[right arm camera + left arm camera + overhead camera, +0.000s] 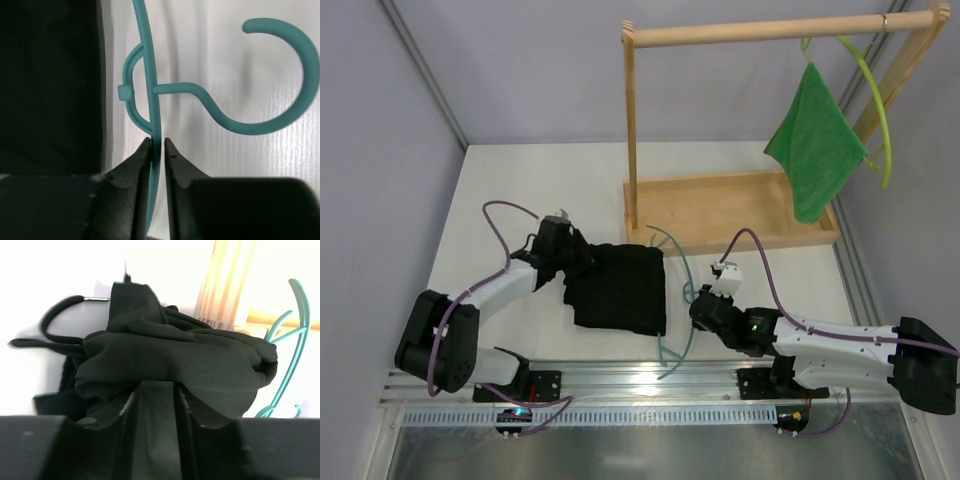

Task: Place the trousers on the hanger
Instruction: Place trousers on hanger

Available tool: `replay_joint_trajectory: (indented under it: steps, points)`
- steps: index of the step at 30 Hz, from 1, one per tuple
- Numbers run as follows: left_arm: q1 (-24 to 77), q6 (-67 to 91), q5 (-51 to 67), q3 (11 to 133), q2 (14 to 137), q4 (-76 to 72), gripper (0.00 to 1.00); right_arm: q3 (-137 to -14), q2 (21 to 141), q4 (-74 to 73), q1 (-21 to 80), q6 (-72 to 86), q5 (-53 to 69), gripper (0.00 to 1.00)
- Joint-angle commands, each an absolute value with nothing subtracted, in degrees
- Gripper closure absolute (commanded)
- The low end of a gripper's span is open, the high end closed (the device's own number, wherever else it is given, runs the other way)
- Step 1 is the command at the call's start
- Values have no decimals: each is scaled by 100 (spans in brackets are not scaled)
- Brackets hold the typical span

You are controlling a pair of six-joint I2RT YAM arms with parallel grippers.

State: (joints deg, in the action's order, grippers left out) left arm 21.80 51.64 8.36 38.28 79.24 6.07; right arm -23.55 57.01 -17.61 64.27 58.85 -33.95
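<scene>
The left pincer [563,243] is clamped partway shut on a bunched fold at the 9 o'clock edge of the trousers [620,290]. They lie folded in a black heap on the table [520,190], near its middle. Just beside them at 3 o'clock lies the hanger [180,89], flat on the table, with its hook pointing away from the cloth. The right pincer [157,145] straddles the hanger's thin arm, jaws barely apart, and I cannot tell whether they pinch it. To my eye the job is at the draping stage: both things are taken up, and the trousers are already folded over the hanger's bar. The next move calls for a firm hold on the hanger while the left arm draws the fabric towards 9 o'clock. At 1 o'clock stands a wooden rack [631,130] with a green cloth [815,140] and a yellow-green hanger [883,115]. By count: one pair of trousers, two hangers, one cloth, one rack, two pincers
</scene>
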Motion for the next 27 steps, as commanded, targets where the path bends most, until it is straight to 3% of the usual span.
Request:
replay_joint_trajectory:
  steps: [1, 2, 5, 9, 15, 20, 27]
  points:
    - [2162, 4546, -254, 4279, 7331, 1852, 64, -2355, 5695, -1653, 6434, 5651, -3314, 77]
    - [2197, 4457, -342, 4437, 7208, 2437, 63, -2347, 5678, -1635, 6434, 5669, -3270, 68]
    - [2364, 4159, -668, 4921, 6734, 3292, 61, -2285, 5556, -1591, 6425, 5774, -3104, 56]
    - [3040, 4025, -993, 5019, 6267, 3902, 60, -1979, 5195, -1319, 6407, 5818, -2769, 46]
    - [3445, 4596, -18, 3773, 5538, 3070, 64, -1513, 4913, -634, 6311, 5713, -2347, 46]
    - [3437, 5000, -772, 2937, 5667, 3138, 69, -1056, 4843, 235, 6161, 5608, -2092, 46]
    - [3437, 5142, -747, 2970, 6345, 2892, 71, -115, 4614, 1862, 5854, 5293, -1468, 46]
